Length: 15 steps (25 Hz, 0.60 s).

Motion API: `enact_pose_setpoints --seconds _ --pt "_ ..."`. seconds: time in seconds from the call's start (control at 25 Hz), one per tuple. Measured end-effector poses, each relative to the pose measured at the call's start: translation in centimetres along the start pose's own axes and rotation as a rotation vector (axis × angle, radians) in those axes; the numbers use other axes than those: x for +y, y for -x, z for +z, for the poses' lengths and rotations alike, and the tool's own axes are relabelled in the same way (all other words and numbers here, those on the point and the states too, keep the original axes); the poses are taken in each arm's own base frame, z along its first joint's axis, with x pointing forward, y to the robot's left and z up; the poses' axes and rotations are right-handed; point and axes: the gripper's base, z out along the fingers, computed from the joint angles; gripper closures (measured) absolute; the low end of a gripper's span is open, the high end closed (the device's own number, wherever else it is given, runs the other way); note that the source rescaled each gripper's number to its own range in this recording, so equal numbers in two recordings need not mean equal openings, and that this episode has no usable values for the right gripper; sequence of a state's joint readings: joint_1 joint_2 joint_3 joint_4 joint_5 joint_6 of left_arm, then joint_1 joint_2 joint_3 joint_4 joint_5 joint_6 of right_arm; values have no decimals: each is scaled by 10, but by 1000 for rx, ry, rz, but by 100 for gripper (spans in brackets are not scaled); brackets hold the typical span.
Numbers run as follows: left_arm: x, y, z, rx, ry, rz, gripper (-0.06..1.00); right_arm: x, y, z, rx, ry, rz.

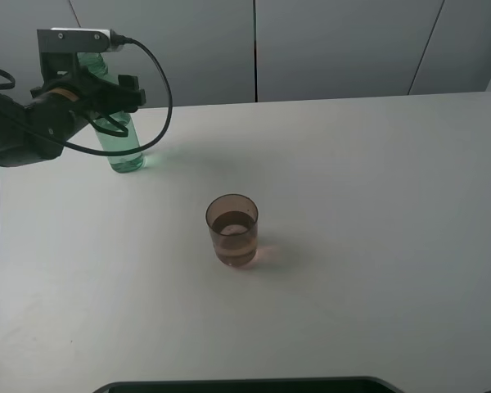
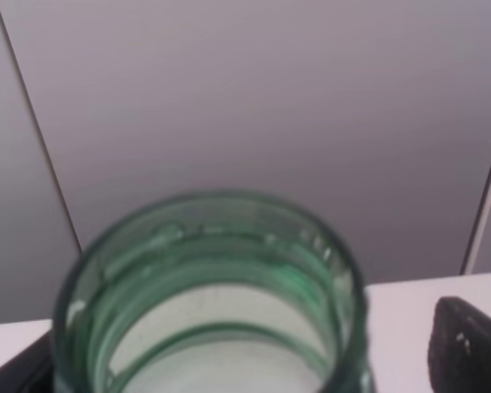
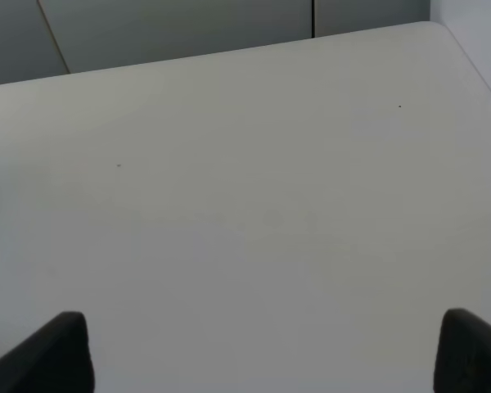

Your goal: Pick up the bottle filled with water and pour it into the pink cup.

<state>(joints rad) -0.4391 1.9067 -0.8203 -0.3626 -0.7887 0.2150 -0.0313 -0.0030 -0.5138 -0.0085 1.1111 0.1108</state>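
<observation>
Green-tinted clear bottle, uncapped: standing upright toward the far left of the white table. Left gripper: sitting around the bottle's upper part, jaws spread, a gap showing beside the neck. Pink cup: standing near the table's middle, well apart from the bottle, some liquid showing inside. Right gripper: hovering over the table, jaws spread wide, gripping nothing.

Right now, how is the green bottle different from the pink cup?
The bottle is tall, slim and green; the pink cup is short and brownish-pink. The bottle stands inside the left hand; the pink cup stands alone on the table. Both are see-through, upright and open-topped.
</observation>
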Motion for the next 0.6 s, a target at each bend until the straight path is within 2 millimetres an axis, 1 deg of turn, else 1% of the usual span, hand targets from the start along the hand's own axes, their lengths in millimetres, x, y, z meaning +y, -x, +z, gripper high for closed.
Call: enact_pose_setpoints --seconds 0.12,0.4,0.52,0.6 --pt "0 13 -5 -23 -5 -5 -3 0 0 0 0 0 0" --pt "0 29 -13 -28 -25 -17 -3 0 0 0 0 0 0" --pt "-1 39 -14 -46 -32 -23 -5 0 0 0 0 0 0" --pt "-1 41 -13 -48 -34 -25 -6 0 0 0 0 0 0"
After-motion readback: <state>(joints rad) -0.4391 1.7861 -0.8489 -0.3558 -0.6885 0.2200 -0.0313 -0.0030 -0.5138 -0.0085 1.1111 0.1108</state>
